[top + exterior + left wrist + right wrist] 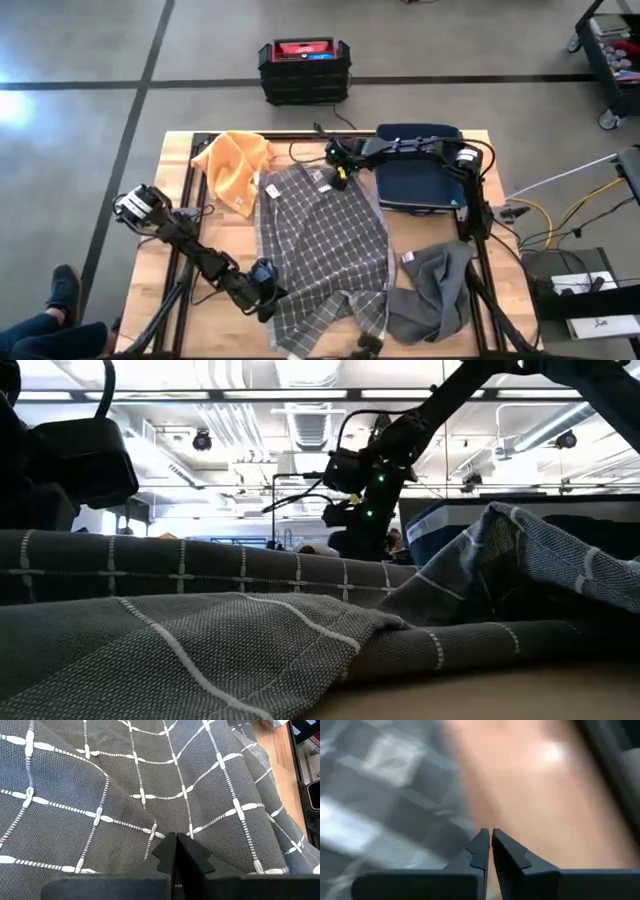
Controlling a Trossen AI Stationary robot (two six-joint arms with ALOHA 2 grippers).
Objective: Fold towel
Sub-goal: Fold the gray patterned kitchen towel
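High view: grey checked towel (325, 245) lies spread on desk (180, 150). Left hand (264, 285) closed at its near-left edge, grip unclear; right hand (338, 172) closed, empty, above far edge.

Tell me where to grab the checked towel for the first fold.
Probably at the checked towel far corner, beside the right gripper, coming from the table's far edge. The cloth lies mostly flat there and the corner looks free, while near edges overlap the grey cloth. The left gripper sits at the near-left edge.
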